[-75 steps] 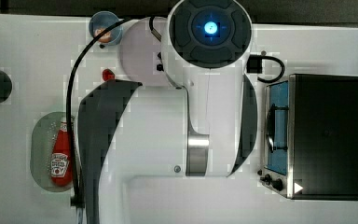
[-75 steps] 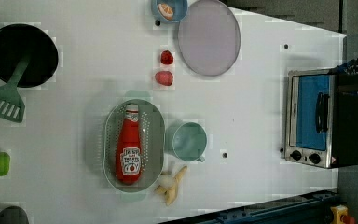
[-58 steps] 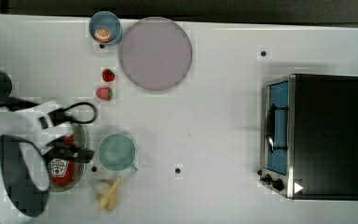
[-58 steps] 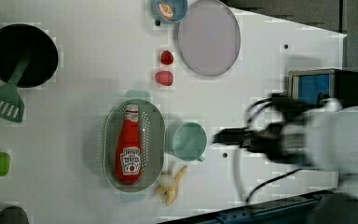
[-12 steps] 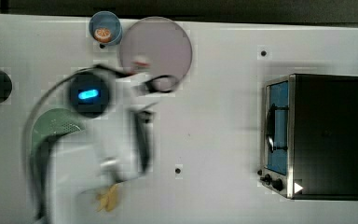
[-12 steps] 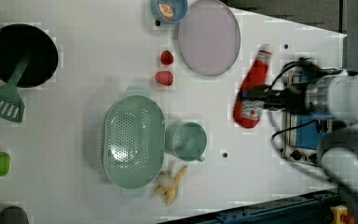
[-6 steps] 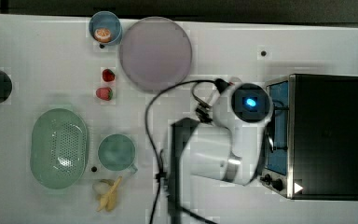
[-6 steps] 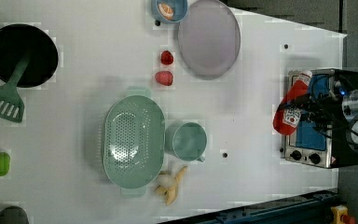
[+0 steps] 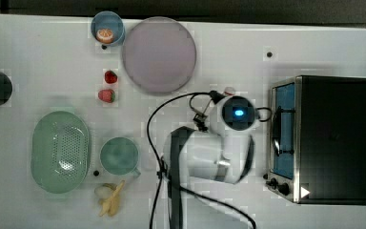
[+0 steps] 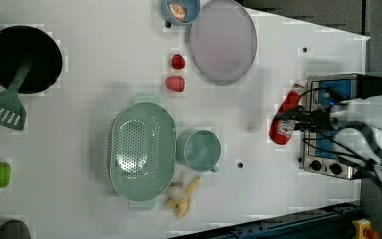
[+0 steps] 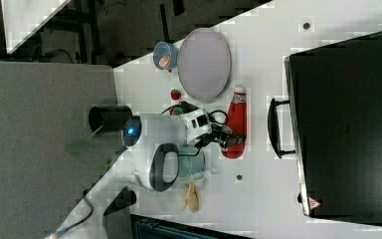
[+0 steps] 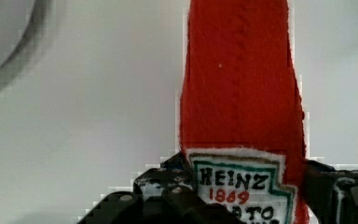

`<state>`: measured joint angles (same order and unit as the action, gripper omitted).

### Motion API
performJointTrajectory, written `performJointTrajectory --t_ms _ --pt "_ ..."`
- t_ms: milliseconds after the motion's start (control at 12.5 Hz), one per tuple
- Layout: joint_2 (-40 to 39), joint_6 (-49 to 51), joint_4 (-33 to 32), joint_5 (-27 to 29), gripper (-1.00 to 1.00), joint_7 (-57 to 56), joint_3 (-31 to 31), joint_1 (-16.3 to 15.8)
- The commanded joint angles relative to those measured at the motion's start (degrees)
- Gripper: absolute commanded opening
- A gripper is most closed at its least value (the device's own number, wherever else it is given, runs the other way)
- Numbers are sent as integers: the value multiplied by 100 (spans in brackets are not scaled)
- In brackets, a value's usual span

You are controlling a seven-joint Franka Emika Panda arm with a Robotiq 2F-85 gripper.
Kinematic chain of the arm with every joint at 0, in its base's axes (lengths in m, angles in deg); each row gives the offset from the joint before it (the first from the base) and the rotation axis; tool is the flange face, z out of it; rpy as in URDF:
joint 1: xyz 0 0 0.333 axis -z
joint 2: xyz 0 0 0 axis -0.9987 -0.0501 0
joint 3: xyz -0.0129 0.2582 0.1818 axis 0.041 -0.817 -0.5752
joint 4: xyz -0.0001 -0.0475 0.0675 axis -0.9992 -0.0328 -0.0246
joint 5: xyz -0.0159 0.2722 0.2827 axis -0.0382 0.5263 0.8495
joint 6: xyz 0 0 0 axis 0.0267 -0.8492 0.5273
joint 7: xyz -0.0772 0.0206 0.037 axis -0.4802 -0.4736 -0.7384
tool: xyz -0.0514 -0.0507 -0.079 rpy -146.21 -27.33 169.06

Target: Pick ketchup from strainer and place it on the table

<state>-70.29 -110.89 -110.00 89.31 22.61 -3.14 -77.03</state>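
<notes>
My gripper [image 12: 242, 198] is shut on the ketchup [image 12: 241, 88], a red bottle with a white-and-red label, and a dark finger [image 12: 156, 189] shows on each side of the label. In the left view the ketchup [image 10: 283, 122] hangs tilted over the white table [image 10: 79, 99], just in front of the oven, and casts a faint shadow to the left view's left. The right view shows the ketchup [image 11: 237, 119] with its white cap toward the plate and the gripper [image 11: 225, 135] on its lower body. The mint-green strainer [image 9: 61, 151] [image 10: 142, 149] holds nothing.
A toaster oven [image 9: 324, 138] stands close behind the bottle. A teal cup [image 9: 119, 156] and a banana [image 9: 110, 198] lie beside the strainer. A grey-lilac plate [image 9: 158, 54], a blue bowl [image 9: 107, 34] and two strawberries [image 9: 107, 86] are farther off.
The ketchup, which lay in the strainer several seconds ago, is now in my gripper. Over the last second it travelled to the left view's left, ending in front of the oven.
</notes>
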Motion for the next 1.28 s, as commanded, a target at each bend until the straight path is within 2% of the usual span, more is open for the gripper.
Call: performJointTrajectory --t_ms 80,240,480,560,720,880,1120,1280 --pt "-359 -283 -18 27 25 -235 -149 -221" --pt "-590 -492 -20 27 31 -233 -136 -218" --pt "-535 -534 -7 29 95 -227 -131 -218" --pt "-365 -485 16 31 100 -213 -141 -219" --pt "158 -123 180 70 100 -70 -204 -220" --pt "723 777 528 88 100 338 -277 -226" --pt "1357 2531 1318 88 100 881 -288 -227" --pt "1571 3246 1949 88 100 1174 -281 -226"
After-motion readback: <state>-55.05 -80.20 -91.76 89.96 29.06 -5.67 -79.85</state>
